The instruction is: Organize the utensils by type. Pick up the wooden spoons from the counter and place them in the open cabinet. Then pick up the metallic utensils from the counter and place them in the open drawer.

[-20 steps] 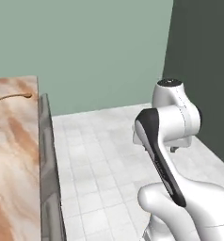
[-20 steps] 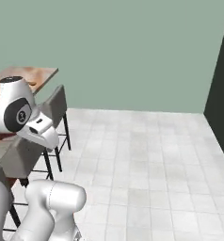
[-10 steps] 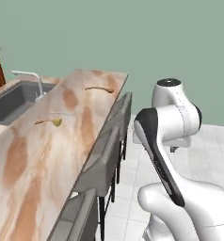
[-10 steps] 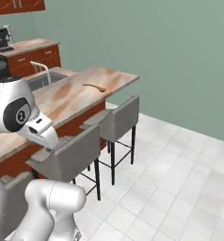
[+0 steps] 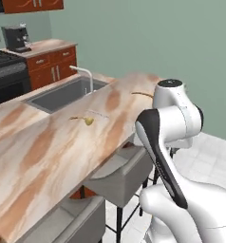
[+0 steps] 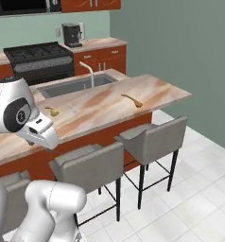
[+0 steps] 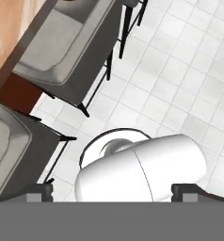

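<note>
Currently, my inventory from the remote station, taking the sink as landmark.

Desk: pinkish-tan marble slab with brown veins; the sink is sunk into its far side, with a curved silver tap at the basin's edge.

Large wooden spoon: lies flat on the desk, well to the right of the sink in the right base view, toward the desk's free end. In the left base view I see it beyond the sink, partly behind the arm.

Small wooden spoon: yellower, lies flat on the desk just in front of the sink, on the stool side; in the right base view it sits near the arm's wrist.

Metallic utensil: a thin pale sliver on the desk close beside the small spoon, near the sink's front; too faint for me to tell its kind.

Grey stools: stand along the desk's edge opposite the sink.

Black stove and coffee machine: on the worktop behind the sink.

Tool: fingers stand wide apart with nothing between them, pointing down at the white tiled floor beside the stools, away from the sink.
</note>
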You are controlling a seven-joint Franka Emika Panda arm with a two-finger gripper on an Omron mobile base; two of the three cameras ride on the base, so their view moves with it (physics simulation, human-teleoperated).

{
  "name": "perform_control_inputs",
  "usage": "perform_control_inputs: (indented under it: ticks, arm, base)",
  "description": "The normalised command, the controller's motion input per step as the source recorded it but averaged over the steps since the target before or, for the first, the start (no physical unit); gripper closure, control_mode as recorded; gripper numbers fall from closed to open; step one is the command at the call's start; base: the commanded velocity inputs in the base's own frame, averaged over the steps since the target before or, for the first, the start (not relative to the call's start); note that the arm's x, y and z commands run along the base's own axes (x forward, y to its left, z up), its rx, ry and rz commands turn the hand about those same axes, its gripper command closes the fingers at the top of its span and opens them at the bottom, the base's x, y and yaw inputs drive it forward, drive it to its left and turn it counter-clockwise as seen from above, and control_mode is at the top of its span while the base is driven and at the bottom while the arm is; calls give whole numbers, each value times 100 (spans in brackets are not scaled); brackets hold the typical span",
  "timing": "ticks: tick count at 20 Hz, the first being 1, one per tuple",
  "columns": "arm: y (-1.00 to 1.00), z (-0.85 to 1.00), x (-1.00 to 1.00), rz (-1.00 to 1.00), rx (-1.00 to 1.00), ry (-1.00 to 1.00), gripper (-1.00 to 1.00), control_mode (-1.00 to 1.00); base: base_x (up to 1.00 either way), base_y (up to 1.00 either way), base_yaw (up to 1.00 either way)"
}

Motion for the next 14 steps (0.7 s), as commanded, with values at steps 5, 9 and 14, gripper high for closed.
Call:
perform_control_inputs:
  ticks: [5, 9, 14]
  arm:
    - [0, 0, 0, 0, 0, 0, -100, 100]
    - [0, 0, 0, 0, 0, 0, -100, 100]
    - [0, 0, 0, 0, 0, 0, -100, 100]
  base:
    - [69, -49, 34]
    - [60, -50, 40]
    - [58, -53, 37]
